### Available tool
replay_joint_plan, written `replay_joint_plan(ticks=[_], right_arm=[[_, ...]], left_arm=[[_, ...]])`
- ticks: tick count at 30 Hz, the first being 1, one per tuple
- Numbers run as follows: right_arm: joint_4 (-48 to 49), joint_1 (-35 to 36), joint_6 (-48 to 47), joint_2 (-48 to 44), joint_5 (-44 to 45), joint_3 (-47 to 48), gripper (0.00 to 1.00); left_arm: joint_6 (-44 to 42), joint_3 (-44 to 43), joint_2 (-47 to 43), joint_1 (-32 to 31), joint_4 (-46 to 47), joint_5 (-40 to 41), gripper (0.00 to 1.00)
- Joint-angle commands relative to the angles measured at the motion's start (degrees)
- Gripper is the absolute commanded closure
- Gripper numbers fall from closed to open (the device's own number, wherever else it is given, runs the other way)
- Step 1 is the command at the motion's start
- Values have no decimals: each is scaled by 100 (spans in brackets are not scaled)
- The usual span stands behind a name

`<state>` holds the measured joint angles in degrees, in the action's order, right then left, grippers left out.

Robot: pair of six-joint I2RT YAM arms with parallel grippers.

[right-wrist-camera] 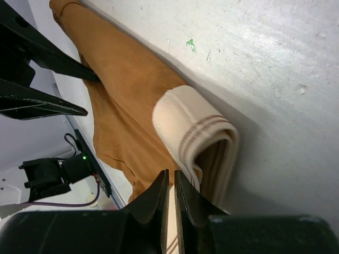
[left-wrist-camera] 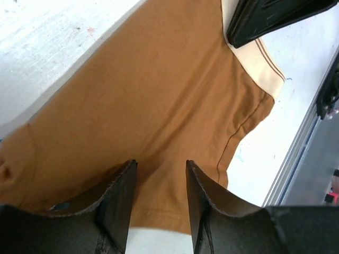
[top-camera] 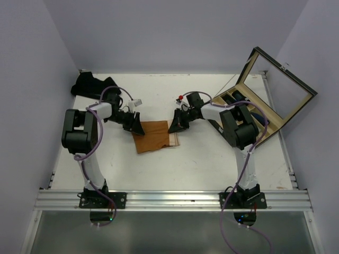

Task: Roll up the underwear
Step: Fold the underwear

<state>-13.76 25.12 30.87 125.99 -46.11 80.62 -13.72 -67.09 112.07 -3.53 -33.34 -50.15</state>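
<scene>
The rust-orange underwear (top-camera: 153, 136) lies flat at the table's middle, its cream waistband (right-wrist-camera: 190, 127) folded over into an arched loop at the right end. My left gripper (top-camera: 135, 126) stands open over the cloth's left hem (left-wrist-camera: 160, 166), with nothing between its fingers. My right gripper (top-camera: 174, 126) is at the waistband end; its jaws (right-wrist-camera: 171, 173) are almost together, with a strip of cream waistband showing in the slit between them. In the left wrist view the underwear (left-wrist-camera: 148, 95) fills the frame, with the right gripper's fingertips (left-wrist-camera: 270, 16) at the far end.
More dark underwear (top-camera: 92, 84) is heaped at the back left corner. A wooden compartment box (top-camera: 249, 114) stands at the right with its glass lid (top-camera: 278, 87) tilted open. The metal rail (top-camera: 169, 200) runs along the near edge.
</scene>
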Motion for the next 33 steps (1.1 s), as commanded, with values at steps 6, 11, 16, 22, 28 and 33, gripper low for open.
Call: replay_joint_plan(ticks=[6, 11, 16, 22, 28, 33], right_arm=[[-180, 229, -468, -1331, -530, 139, 80], [-250, 748, -556, -1359, -496, -370, 79], [-443, 643, -758, -867, -294, -565, 82], [-461, 397, -987, -330, 137, -784, 85], [408, 598, -179, -863, -170, -1557, 84], [1103, 898, 437, -1858, -653, -1480, 80]], left_arm=[[-1492, -279, -782, 72, -1270, -855, 52], [-1731, 248, -880, -112, -1544, -936, 53], [-1311, 811, -591, -183, -929, -681, 54], [-984, 504, 113, -130, -709, -277, 57], [-1563, 206, -176, -95, -1016, -21, 57], [-2468, 327, -1668, -95, -939, 101, 50]])
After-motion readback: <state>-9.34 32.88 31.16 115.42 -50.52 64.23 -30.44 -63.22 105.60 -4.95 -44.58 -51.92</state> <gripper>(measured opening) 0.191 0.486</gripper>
